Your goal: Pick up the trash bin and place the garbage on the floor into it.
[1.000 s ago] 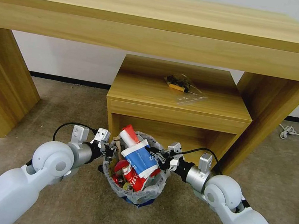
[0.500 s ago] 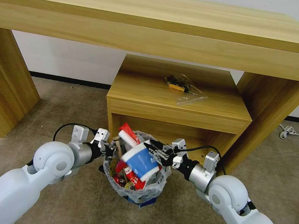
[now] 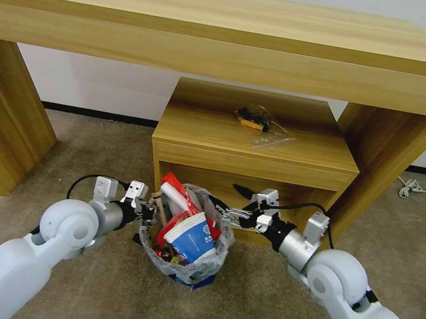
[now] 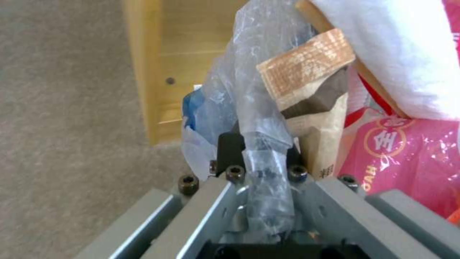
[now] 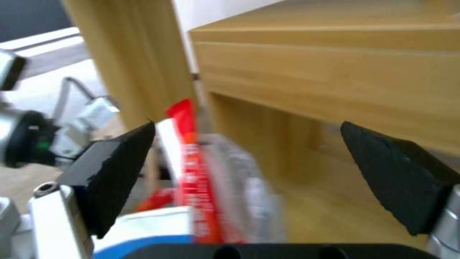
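Your trash bin [image 3: 189, 274] stands on the floor [image 3: 253, 317], just in front of the low wooden cabinet [image 3: 256, 139] under the desk [image 3: 228, 27]. It is packed with garbage: a blue-and-white paper cup [image 3: 193, 234] on top, and red wrappers [image 3: 178, 192] standing above the rim. Your left gripper [image 3: 148, 213] is at the bin's left rim, its jaws closed on a fold of the plastic liner [image 4: 261, 144]. Your right gripper [image 3: 230, 201] sits just beside the bin's right rim, its jaws spread wide and gripping nothing.
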You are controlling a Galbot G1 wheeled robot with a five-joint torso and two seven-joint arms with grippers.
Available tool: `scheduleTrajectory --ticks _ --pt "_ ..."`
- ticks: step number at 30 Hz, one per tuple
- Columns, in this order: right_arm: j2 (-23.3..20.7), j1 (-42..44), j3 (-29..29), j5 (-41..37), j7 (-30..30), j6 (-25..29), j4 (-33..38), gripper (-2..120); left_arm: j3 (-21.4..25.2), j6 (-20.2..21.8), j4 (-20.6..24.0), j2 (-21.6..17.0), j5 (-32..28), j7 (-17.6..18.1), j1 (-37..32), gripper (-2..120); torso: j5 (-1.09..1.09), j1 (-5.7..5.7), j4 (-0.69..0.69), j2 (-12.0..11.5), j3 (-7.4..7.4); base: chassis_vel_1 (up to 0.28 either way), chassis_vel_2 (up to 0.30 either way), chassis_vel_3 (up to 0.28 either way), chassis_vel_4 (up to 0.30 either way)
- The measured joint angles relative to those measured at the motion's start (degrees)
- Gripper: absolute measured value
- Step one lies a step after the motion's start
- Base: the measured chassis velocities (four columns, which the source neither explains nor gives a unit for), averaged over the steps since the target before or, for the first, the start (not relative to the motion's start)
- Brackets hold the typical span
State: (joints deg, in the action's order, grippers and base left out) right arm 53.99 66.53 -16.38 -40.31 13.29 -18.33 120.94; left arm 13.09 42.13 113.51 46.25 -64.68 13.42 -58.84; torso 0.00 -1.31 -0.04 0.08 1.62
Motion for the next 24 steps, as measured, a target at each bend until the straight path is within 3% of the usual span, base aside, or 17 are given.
scheduleTrajectory --ticks 7,12,14,16,24 --pt "2.46 13.74 -13.29 5.75 -0.61 3.50 1.98 100 6.29 0.00 -0.84 -0.60 0.55 -0.34 -3.67 0 0.00 0.00 -0.02 0.00 -0.01 0.000 0.000 0.000 0.000" --pt "6.01 21.69 -20.44 10.90 1.17 8.50 1.46 100 11.77 0.00 -3.37 0.81 5.59 -4.11 -8.07 0 -0.01 0.00 -0.02 0.00 -0.01 0.000 0.000 0.000 0.000" --pt "6.61 22.54 -21.20 11.20 1.40 9.03 1.37 100 12.53 0.00 -3.60 1.01 5.88 -4.45 -8.85 0 0.00 0.00 -0.01 0.00 -0.01 0.000 0.000 0.000 0.000" --pt "8.97 25.43 -23.61 12.39 2.02 11.25 0.42 100 16.35 0.00 -4.44 1.79 6.66 -6.04 -12.51 0 -0.01 0.01 -0.01 0.01 -0.01 0.000 0.000 0.000 0.000" --pt "11.45 25.94 -24.82 12.96 2.20 12.80 -1.93 100 22.79 0.00 -5.38 4.10 6.97 -6.32 -16.72 0 0.00 0.00 0.00 0.00 -0.01 0.000 0.000 0.000 0.000"
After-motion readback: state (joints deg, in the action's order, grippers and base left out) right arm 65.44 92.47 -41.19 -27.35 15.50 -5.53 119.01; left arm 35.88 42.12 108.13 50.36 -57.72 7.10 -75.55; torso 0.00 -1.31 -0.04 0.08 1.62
